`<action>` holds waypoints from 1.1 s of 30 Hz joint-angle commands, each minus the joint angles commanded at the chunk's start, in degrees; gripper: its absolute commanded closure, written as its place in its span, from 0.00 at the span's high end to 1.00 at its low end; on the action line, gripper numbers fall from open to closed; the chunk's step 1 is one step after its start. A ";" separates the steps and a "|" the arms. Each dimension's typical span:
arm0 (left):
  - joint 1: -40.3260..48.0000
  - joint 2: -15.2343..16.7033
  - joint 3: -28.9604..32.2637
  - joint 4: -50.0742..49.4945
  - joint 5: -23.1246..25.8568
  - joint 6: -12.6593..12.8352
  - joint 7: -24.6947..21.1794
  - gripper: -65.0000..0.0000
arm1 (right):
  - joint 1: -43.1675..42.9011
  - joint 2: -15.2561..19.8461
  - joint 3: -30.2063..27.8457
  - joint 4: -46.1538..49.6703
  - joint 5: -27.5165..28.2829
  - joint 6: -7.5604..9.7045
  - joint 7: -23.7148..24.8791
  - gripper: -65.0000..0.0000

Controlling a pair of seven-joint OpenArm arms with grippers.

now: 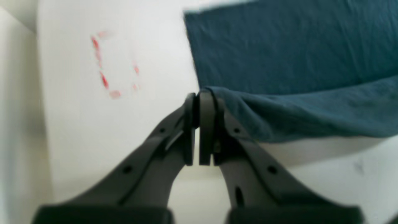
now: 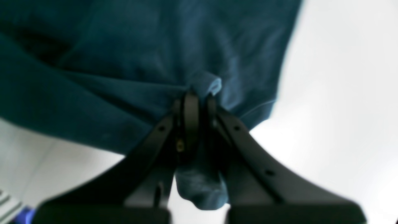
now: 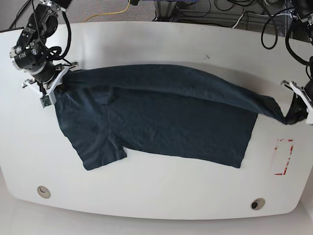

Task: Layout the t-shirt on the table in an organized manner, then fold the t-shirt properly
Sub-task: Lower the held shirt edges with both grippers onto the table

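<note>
Right pincer [image 2: 199,102] pinches bunched t-shirt [image 2: 149,56] fabric

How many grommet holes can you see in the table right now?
2: one grommet hole near the front-left corner, the other near the front-right. The t-shirt could hide more.

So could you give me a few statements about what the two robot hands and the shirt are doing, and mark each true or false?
1. Both hands grip the t-shirt. True: the left hand and right hand are each shut on fabric.
2. The t-shirt is folded into a neat square. False: it is spread out, one edge lifted between the hands.
3. The red tape mark is covered by fabric. False: it lies bare beside the shirt.
4. The table is white. True.
</note>
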 joint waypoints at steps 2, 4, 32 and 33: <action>-5.54 0.18 0.09 0.00 0.09 0.00 3.16 0.00 | 2.90 1.67 0.00 -0.26 0.00 0.00 -0.09 0.01; -12.57 0.26 0.09 -0.09 0.09 0.09 7.82 0.00 | 6.42 3.08 0.00 -0.26 0.00 0.00 -0.18 0.01; -55.38 1.49 16.09 -17.76 0.00 3.96 15.12 0.00 | 41.32 12.66 -11.16 -13.89 -0.44 0.00 -5.98 0.01; -55.30 1.58 16.18 -17.85 -0.09 3.96 15.12 0.00 | 41.05 12.57 -11.16 -13.89 -0.44 0.00 -5.98 0.01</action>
